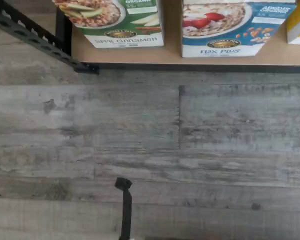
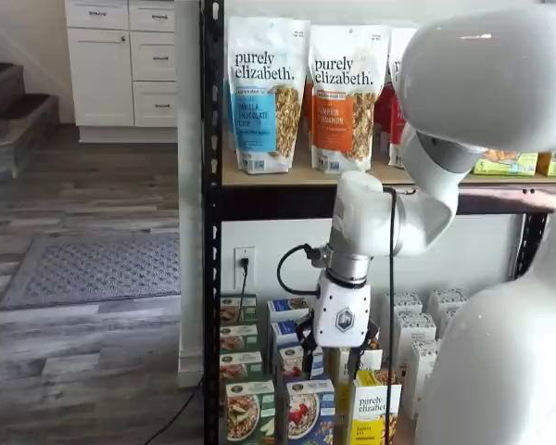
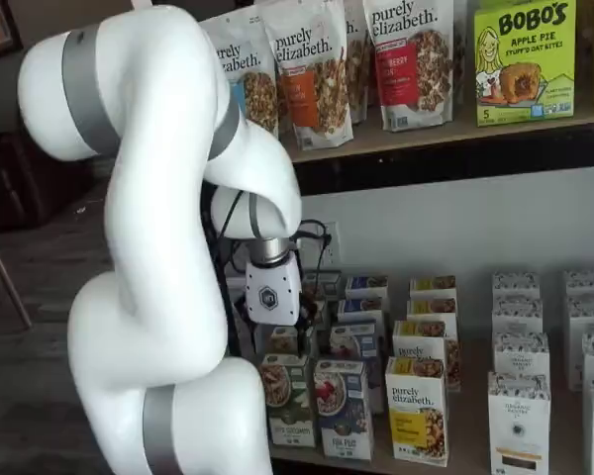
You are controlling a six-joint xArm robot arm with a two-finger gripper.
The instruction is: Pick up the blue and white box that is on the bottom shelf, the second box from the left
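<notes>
On the bottom shelf point(image 1: 172, 56), right at its front edge and near its left end, stands the blue box point(image 3: 342, 408). It's upright, white and blue, with a bowl of cereal with red berries on the front, and "Flax Plus" is readable on it in the wrist view. A green box point(image 3: 287, 401) stands just beside it on the left-end side, and a yellow box point(image 3: 418, 411) sits on its other side. More rows of the same cartons line up behind them toward the shelf's back, and white cartons point(image 3: 520, 426) fill the right part.

The claw point(image 2: 338, 357) hangs above the floor in front of the shelf, well clear of the blue box, with its black fingers point(image 2: 308, 338) spread apart and nothing between them. A black cable point(image 2: 292, 260) loops off the wrist.

The wrist view mostly shows grey wood floor point(image 1: 150, 140) in front of the shelf. Granola bags point(image 2: 269, 93) stand on the shelf above.
</notes>
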